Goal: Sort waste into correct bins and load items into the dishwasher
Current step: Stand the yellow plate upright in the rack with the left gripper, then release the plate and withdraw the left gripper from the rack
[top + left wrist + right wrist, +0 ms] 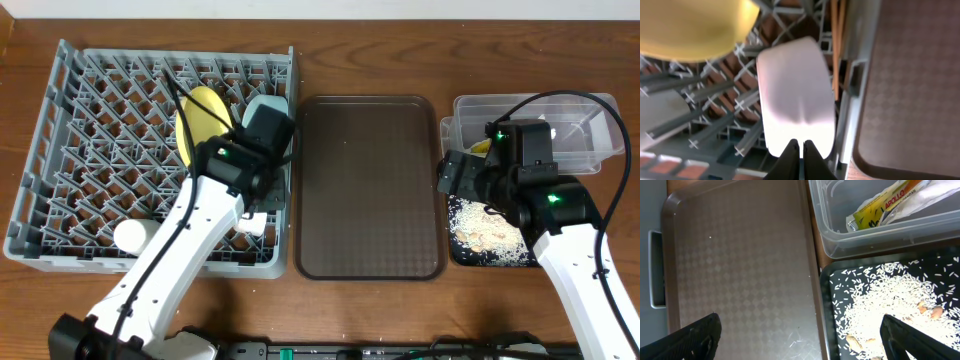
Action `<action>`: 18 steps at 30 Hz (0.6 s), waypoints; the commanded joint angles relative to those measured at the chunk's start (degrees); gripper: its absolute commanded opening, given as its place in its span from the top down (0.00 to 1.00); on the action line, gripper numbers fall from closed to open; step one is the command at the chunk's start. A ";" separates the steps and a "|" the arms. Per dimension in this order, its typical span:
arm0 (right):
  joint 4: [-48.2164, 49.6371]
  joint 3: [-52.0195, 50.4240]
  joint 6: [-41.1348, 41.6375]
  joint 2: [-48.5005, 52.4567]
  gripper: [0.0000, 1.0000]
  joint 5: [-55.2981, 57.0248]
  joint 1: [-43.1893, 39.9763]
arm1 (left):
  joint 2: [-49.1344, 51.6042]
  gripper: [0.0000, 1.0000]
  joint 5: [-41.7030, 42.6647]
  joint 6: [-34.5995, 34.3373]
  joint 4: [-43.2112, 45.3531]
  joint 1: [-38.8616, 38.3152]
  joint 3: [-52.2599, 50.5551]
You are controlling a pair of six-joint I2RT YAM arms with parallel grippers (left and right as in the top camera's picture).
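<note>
left gripper (800,150) clamped on rim of pale pink-white bowl (796,95), inside dish rack (100,130) near its right wall. we fear thin pinch slips, bowl topples onto chopsticks (836,50). right gripper (800,337) spread wide, empty, well right of rack.

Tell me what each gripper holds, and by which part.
The left gripper pinches the pale pink-white bowl by its rim, inside the dish rack. The right gripper is open and holds nothing.

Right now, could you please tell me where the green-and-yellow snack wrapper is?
The green-and-yellow snack wrapper lies inside the clear plastic tub on the table's right side in the overhead view, just beyond the black tray holding rice scraps.
</note>
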 commanded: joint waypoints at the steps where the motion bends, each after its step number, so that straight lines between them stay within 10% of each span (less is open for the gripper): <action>1: 0.11 0.87 -0.31 -0.72 0.01 0.76 0.04 | 0.85 0.92 0.33 -2.95 -0.07 0.04 -1.38; 18: 0.11 0.87 -0.28 -0.72 0.01 0.76 0.04 | 5.18 0.92 -9.75 4.81 8.94 0.02 -3.45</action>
